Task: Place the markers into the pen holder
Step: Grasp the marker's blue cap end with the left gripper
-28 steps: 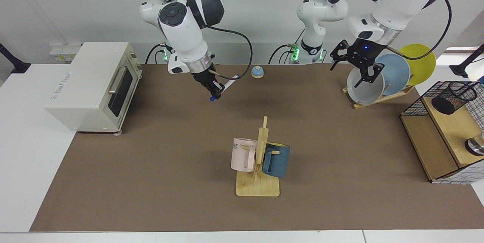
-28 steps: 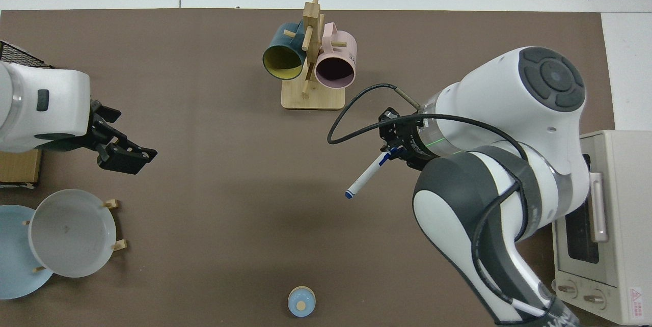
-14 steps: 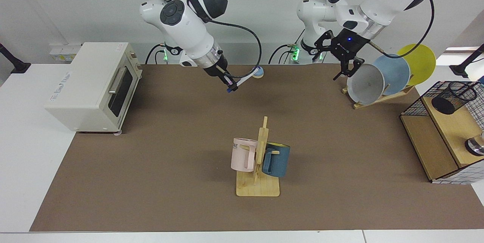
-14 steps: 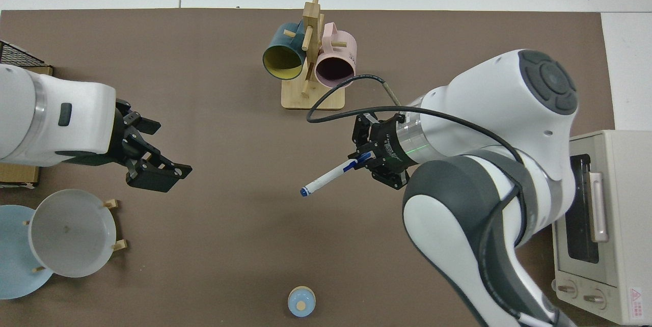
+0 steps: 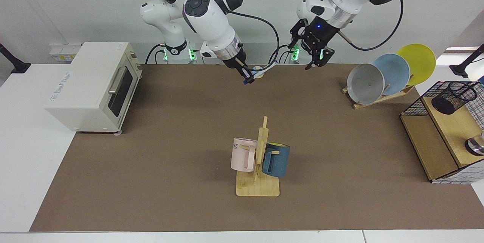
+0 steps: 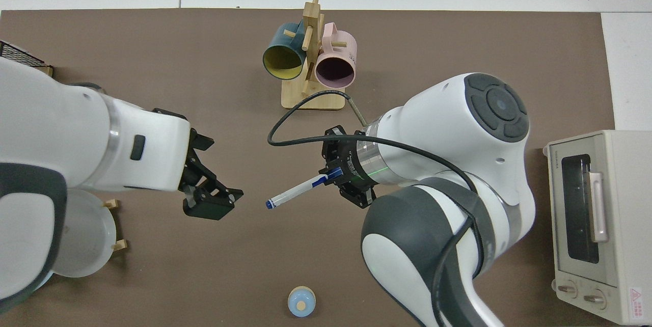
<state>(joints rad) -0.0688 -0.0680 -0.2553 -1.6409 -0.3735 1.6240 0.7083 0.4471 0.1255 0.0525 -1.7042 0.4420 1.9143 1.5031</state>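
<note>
While the right gripper (image 6: 333, 173) stays raised off the table, we see its jaws clamped on the marker (image 6: 298, 192) at the capped end, with the white barrel sticking out free toward the left gripper (image 6: 211, 199). In the facing view we get the same grip: right gripper (image 5: 244, 75) pinching the marker (image 5: 252, 75) above the far edge of the brown mat (image 5: 170, 152), just in front of a small blue bell (image 5: 258, 70).

Left gripper (image 5: 315, 55) hangs in the air a short way off from the marker's free tip, jaws apart, nothing between them. They face each other across a small gap in the top view; no contact.

Pen holder (image 5: 452, 97) is well apart from both grippers, tilted on the wooden shelf inside the black wire frame (image 5: 412, 109) at the table end beyond the left gripper. We see no marker in it.

Farther out from the jaws: plate rack (image 5: 389, 74) between left gripper and shelf, mug tree (image 5: 259, 159) with pink and blue mugs on the near side of the mat, toaster oven (image 5: 94, 84) out beyond the right gripper.
</note>
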